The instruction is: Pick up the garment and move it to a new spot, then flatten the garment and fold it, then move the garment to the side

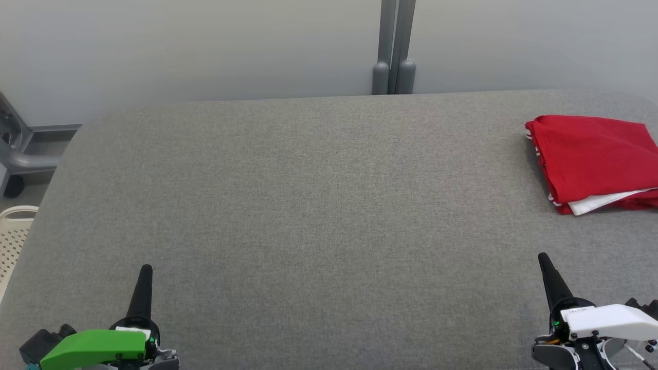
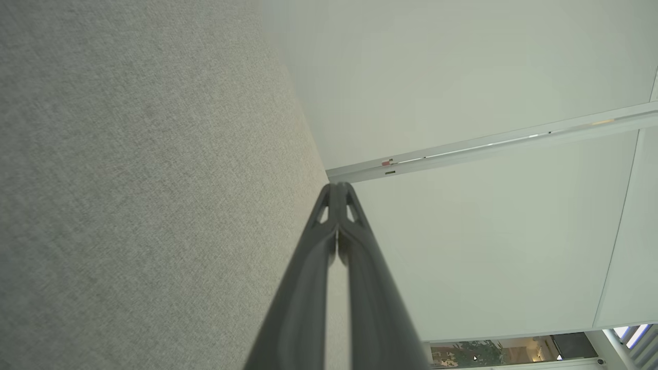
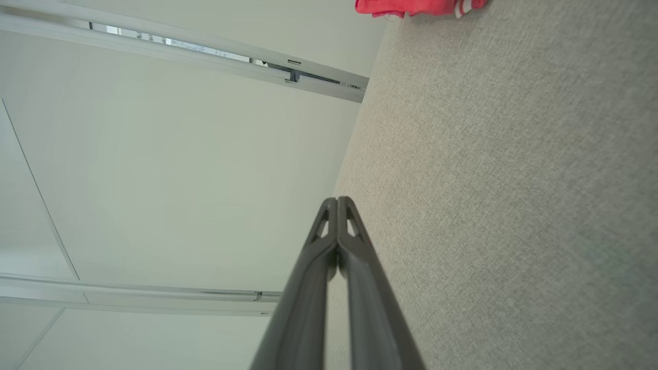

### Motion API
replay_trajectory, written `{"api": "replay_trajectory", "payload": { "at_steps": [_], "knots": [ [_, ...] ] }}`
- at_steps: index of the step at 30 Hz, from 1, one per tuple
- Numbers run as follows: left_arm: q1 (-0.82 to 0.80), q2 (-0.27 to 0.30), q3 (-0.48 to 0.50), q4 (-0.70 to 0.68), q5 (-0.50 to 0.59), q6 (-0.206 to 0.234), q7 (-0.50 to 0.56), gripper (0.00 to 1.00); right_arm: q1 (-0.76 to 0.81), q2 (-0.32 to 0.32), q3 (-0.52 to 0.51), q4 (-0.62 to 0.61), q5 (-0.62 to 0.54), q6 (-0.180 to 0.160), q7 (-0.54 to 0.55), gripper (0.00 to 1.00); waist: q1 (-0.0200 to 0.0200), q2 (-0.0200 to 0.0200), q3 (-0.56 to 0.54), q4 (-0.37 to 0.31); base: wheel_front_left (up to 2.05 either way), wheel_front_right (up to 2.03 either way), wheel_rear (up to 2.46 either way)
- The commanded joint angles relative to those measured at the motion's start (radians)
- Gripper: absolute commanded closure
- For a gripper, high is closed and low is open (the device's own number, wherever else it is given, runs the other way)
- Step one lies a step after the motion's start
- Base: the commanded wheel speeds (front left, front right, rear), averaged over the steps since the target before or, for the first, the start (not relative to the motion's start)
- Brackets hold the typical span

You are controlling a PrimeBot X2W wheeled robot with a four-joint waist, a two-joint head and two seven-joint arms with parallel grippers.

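Lab-like room: partition panels (image 1: 205, 46), grey padded table (image 1: 308, 205), wheeled stand (image 1: 31, 163).

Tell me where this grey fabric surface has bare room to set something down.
The grey fabric surface is bare from its left edge, by the white perforated basket, across the middle, and between the shut left gripper and right gripper. Only the right edge is crowded, by the folded red garment.

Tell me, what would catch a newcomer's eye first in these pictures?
The folded red garment stands out, lying at the far right of the wide grey fabric surface, with a white layer peeking from its near edge. At the bottom corners the left pincer and right pincer are shut, holding nothing.
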Motion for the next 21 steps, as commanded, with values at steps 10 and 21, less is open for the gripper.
{"api": "replay_trajectory", "payload": {
  "at_steps": [10,21],
  "knots": [
    [-0.032,0.003,0.008,-0.018,-0.087,-0.001,0.026,1.00,-0.018,-0.006,-0.008,-0.023,0.096,0.000,0.024,1.00,0.0000,0.0000,0.004,-0.001,0.00,0.00,0.00],
    [-0.043,0.003,0.012,-0.028,-0.175,-0.001,0.048,1.00,-0.019,-0.007,-0.014,-0.036,0.187,0.000,0.047,1.00,0.0000,0.0000,0.010,-0.003,0.00,0.00,0.00]
  ]
}}
